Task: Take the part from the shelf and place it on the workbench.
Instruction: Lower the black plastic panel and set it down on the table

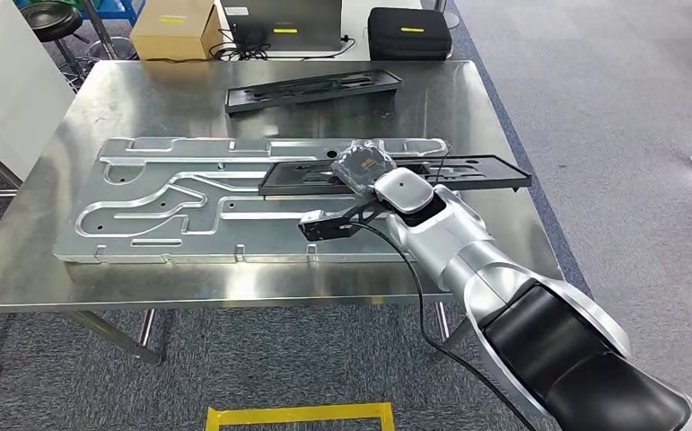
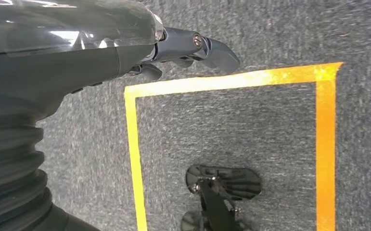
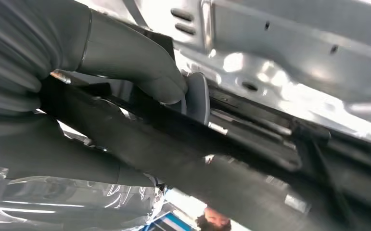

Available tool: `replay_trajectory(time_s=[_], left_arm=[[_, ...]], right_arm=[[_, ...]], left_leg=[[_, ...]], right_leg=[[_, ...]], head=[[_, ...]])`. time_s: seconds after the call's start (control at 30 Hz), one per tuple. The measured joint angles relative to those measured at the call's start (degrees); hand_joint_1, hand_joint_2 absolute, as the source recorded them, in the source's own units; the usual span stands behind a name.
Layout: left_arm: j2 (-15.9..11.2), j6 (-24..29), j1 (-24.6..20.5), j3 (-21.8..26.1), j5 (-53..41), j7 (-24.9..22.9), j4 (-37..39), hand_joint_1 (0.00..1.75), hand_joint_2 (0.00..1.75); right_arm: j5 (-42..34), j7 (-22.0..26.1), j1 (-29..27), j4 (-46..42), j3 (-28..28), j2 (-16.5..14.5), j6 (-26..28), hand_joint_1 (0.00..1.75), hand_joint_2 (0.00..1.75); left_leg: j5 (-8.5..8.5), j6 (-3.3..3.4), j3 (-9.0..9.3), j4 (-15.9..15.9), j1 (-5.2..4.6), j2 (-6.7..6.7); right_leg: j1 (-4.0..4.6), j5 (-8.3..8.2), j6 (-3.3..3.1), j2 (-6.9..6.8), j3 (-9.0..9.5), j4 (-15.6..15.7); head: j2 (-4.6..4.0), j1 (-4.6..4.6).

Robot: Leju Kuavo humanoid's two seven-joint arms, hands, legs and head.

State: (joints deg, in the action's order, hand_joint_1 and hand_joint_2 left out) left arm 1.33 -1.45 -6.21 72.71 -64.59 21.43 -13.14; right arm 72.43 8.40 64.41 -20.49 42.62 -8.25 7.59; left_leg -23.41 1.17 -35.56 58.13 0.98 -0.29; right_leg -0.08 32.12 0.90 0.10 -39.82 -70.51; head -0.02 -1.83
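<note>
My right hand (image 1: pixel 364 166) reaches over the steel workbench (image 1: pixel 144 99) and grips a long flat black part (image 1: pixel 486 171). The part lies lengthwise over the right end of a large silver machined plate (image 1: pixel 171 197), its right end sticking out past the table edge. In the right wrist view my thumb (image 3: pixel 140 57) presses on the black part (image 3: pixel 250 159), with the silver plate (image 3: pixel 289 53) close behind it. Whether the part rests on the plate or hovers just above it I cannot tell. My left hand (image 2: pixel 193 48) hangs over the carpet, holding nothing.
A second black part (image 1: pixel 315 90) lies at the back of the workbench. Behind the table stand a cardboard box (image 1: pixel 176 31), a grey device (image 1: pixel 293 22) and a black case (image 1: pixel 409 34). Yellow tape (image 1: pixel 302 415) marks the carpet at my feet.
</note>
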Motion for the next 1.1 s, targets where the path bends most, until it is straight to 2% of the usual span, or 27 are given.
replay_trajectory(time_s=[0.03,0.07,0.1,0.17,0.2,0.23,0.27,0.3,0.37,0.43,0.5,0.53,0.57,0.6,0.63,0.67,0.73,0.77,0.87,0.9,0.97,1.03,1.07,1.1], left_arm=[[0.0,0.1,-0.1,-0.1,-0.1,0.0,0.0,0.00,1.75],[0.0,0.2,-0.2,-0.2,-0.2,-0.1,0.0,0.00,1.75],[0.0,0.3,-0.3,-0.3,-0.3,-0.2,0.0,0.00,1.75],[0.0,0.5,-0.3,-0.6,-0.4,-0.2,0.0,0.00,1.75],[0.0,0.6,-0.3,-0.8,-0.5,-0.2,0.0,0.00,1.75],[0.0,0.7,-0.4,-0.9,-0.6,-0.1,0.0,0.00,1.75],[0.0,0.9,-0.4,-1.1,-0.6,0.0,0.0,0.00,1.75],[-0.1,1.0,-0.4,-1.3,-0.7,0.1,0.0,0.00,1.75],[-0.2,1.1,-0.4,-1.4,-0.9,0.4,0.0,0.00,1.75],[-0.2,1.2,-0.4,-1.6,-1.1,0.8,0.0,0.00,1.75],[-0.3,1.4,-0.4,-1.8,-1.3,0.8,0.0,0.00,1.75],[-0.3,1.4,-0.4,-1.9,-1.4,0.8,0.0,0.00,1.75],[-0.3,1.5,-0.4,-2.0,-1.4,0.8,0.0,0.00,1.75],[-0.3,1.5,-0.4,-2.2,-1.5,0.8,0.0,0.00,1.75],[-0.3,1.5,-0.4,-2.3,-1.5,0.8,0.0,0.00,1.75],[-0.3,1.5,-0.4,-2.5,-1.6,0.8,0.0,0.00,1.75],[-0.3,1.8,-0.5,-2.7,-1.6,0.8,0.0,0.00,1.75],[-0.3,1.9,-0.5,-2.8,-1.7,0.8,0.0,0.00,1.75],[-0.2,2.3,-0.4,-2.9,-1.9,0.8,0.0,0.00,1.75],[-0.2,2.4,-0.5,-2.9,-1.9,0.8,0.0,0.00,1.75],[-0.2,2.6,-0.6,-2.9,-1.9,0.8,0.0,0.00,0.87],[-0.2,2.9,-0.6,-2.9,-1.7,0.8,0.0,0.00,0.00],[-0.2,3.1,-0.6,-2.9,-1.7,0.8,0.0,0.00,0.00],[-0.2,3.2,-0.6,-2.9,-1.6,0.8,0.0,0.00,0.00]], right_arm=[[0.0,0.0,-0.5,0.4,0.2,0.1,0.6,1.73,1.75],[0.1,0.0,-1.1,0.7,0.3,0.2,1.2,1.73,1.75],[0.1,0.0,-1.7,1.0,0.4,0.3,1.9,1.73,1.75],[0.1,0.1,-2.3,1.4,0.5,0.3,3.4,1.73,1.75],[0.0,0.1,-2.5,1.6,0.5,0.4,4.1,1.73,1.75],[0.0,0.1,-2.5,1.7,0.5,0.4,4.7,1.73,1.75],[0.0,0.1,-2.6,1.8,0.5,0.4,5.3,1.73,1.75],[-0.1,0.1,-2.8,2.0,0.5,0.5,5.8,1.73,1.75],[-0.1,0.1,-3.3,2.2,0.4,0.6,6.8,1.73,1.75],[-0.3,0.2,-3.7,2.4,0.4,0.7,7.9,1.73,1.75],[-0.4,0.3,-4.3,2.6,0.2,0.8,8.8,1.73,1.75],[-0.5,0.3,-4.8,2.7,0.1,0.9,9.0,1.73,1.75],[-0.5,0.4,-5.3,2.8,0.1,1.0,9.2,1.30,1.31],[-0.5,0.4,-5.9,2.9,0.0,1.1,9.4,0.86,0.87],[-0.6,0.5,-6.3,3.0,-0.1,1.2,9.5,0.43,0.44],[-0.6,0.5,-6.5,3.1,-0.3,1.3,9.7,0.00,0.00],[-0.6,0.5,-6.7,3.1,-0.6,1.5,10.1,0.00,0.00],[-0.6,0.5,-6.8,3.1,-0.8,1.6,10.3,0.00,0.00],[-0.5,0.4,-6.9,3.2,-1.2,1.9,10.5,0.00,0.00],[-0.4,0.4,-6.9,3.2,-1.3,2.0,10.7,0.00,0.00],[-0.2,0.5,-7.0,3.2,-1.8,2.2,11.0,0.00,0.00],[0.2,0.9,-7.3,3.3,-2.2,2.3,11.5,0.00,0.00],[0.5,1.1,-7.6,3.3,-2.5,2.3,11.7,0.00,0.00],[0.7,1.2,-7.7,3.3,-2.6,2.3,11.8,0.00,0.00]], left_leg=[[-0.03,0.04,0.02,0.0,-0.01,-0.02],[-0.08,0.05,0.07,0.0,-0.01,-0.05],[-0.13,0.02,0.13,0.1,-0.01,-0.10],[-0.29,-0.16,0.33,0.1,-0.04,-0.17],[-0.38,-0.35,0.36,0.1,-0.13,-0.17],[-0.45,-0.59,0.37,0.1,-0.20,-0.15],[-0.49,-0.87,0.37,0.1,-0.24,-0.12],[-0.49,-1.19,0.41,0.1,-0.28,-0.08],[-0.84,-1.80,0.43,0.3,-0.28,-0.03],[-2.91,-2.29,-0.85,3.4,-0.25,0.01],[-6.48,-2.65,-4.13,10.7,-0.15,0.04],[-7.73,-2.79,-5.77,14.1,-0.13,0.04],[-8.00,-2.90,-6.71,16.0,-0.12,0.04],[-7.16,-2.95,-6.56,15.6,-0.09,0.05],[-5.42,-2.94,-5.34,12.9,-0.03,0.06],[-3.39,-2.87,-3.38,8.9,0.04,0.08],[-1.20,-2.43,-0.08,2.2,-0.03,0.06],[-1.01,-2.10,0.66,0.7,-0.11,0.03],[-1.02,-1.01,0.86,0.3,-0.19,0.00],[-0.91,-0.63,0.92,0.2,-0.13,0.04],[-0.75,-0.11,1.00,-0.1,0.01,0.12],[-0.78,0.07,0.97,0.0,-0.01,0.13],[-0.80,0.09,0.98,0.0,-0.01,0.11],[-0.81,0.09,1.01,0.0,-0.02,0.08]], right_leg=[[-0.13,0.77,0.12,-0.01,-1.78,-3.1],[-0.23,0.48,0.17,-0.02,-2.70,-4.3],[-0.29,-0.93,0.10,-0.03,-2.43,-3.1],[-0.23,-5.25,-0.38,-0.06,0.86,4.6],[-0.05,-6.83,-0.65,-0.09,2.58,8.4],[0.13,-7.71,-0.89,-0.10,3.73,11.0],[0.31,-7.90,-1.07,-0.07,4.21,12.2],[0.44,-7.89,-1.18,-0.02,4.23,12.3],[0.16,-8.11,-1.64,0.04,4.51,12.8],[-0.19,-8.31,-2.23,-0.03,4.90,13.3],[-0.15,-8.26,-2.56,-0.07,4.97,13.3],[-0.12,-8.23,-2.60,-0.06,4.99,13.3],[-0.10,-8.20,-2.62,-0.06,5.00,13.3],[-0.11,-8.16,-2.59,-0.04,5.03,13.2],[-0.12,-8.10,-2.50,0.01,5.06,13.1],[-0.13,-7.97,-2.34,0.06,5.07,13.0],[0.09,-7.67,-1.85,0.21,4.92,12.5],[0.20,-7.58,-1.60,0.27,4.84,12.3],[0.16,-7.37,-0.76,0.30,4.78,12.1],[0.07,-6.68,-0.42,0.27,4.43,11.2],[-0.16,-3.66,0.17,0.21,2.12,6.1],[-0.27,-0.36,0.55,0.19,-1.65,-1.6],[-0.30,0.12,0.61,0.18,-2.90,-3.9],[-0.30,-0.53,0.56,0.18,-3.13,-4.1]], head=[[0.00,0.01],[0.00,0.01],[0.00,0.00],[0.00,0.00],[0.00,0.00],[0.00,0.00],[0.00,0.00],[0.00,-0.01],[0.00,-0.01],[0.00,-0.01],[0.00,0.00],[0.00,0.00],[0.00,0.00],[0.00,0.00],[0.00,-0.01],[0.00,-0.01],[0.00,-0.01],[0.00,0.00],[0.00,0.01],[0.00,0.00],[0.00,0.01],[0.00,0.01],[0.00,0.01],[0.00,0.01]])
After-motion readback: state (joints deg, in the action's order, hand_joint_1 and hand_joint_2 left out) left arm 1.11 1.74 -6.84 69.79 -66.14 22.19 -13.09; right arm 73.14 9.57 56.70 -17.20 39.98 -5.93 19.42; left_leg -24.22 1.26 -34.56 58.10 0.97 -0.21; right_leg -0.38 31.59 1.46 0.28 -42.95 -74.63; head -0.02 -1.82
